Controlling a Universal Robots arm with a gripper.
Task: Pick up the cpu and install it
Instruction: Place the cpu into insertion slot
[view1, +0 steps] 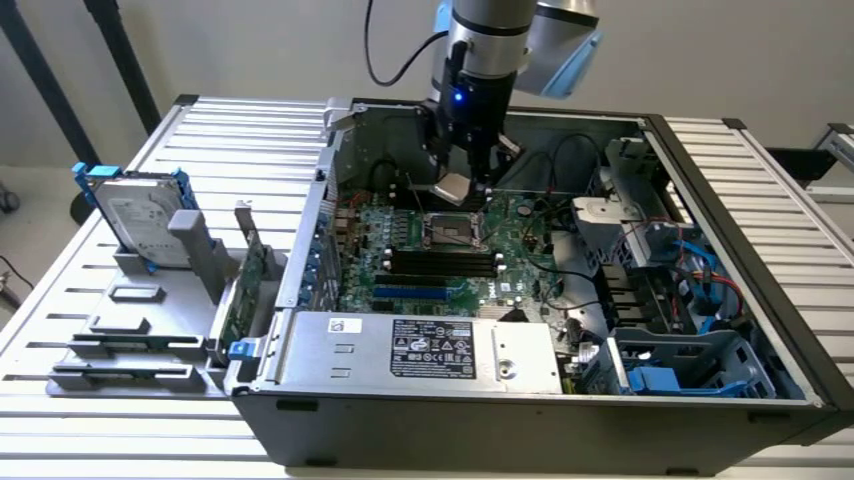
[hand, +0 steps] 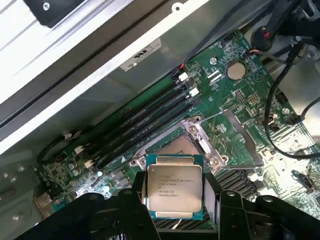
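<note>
over mobo socket (hand: 176, 146), hand (hand: 175, 202) grips cpu (hand: 174, 186), its print unreadable.

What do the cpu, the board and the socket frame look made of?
The cpu has a dull silver-grey metal lid, matte, with printed text; a green substrate shows at its edges. The board looks like green circuit laminate, slightly glossy, studded with soldered parts. The socket frame is bare bright metal, probably steel, since it glints.

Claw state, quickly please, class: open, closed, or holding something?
Claw: closed on the cpu, above the socket.
</note>
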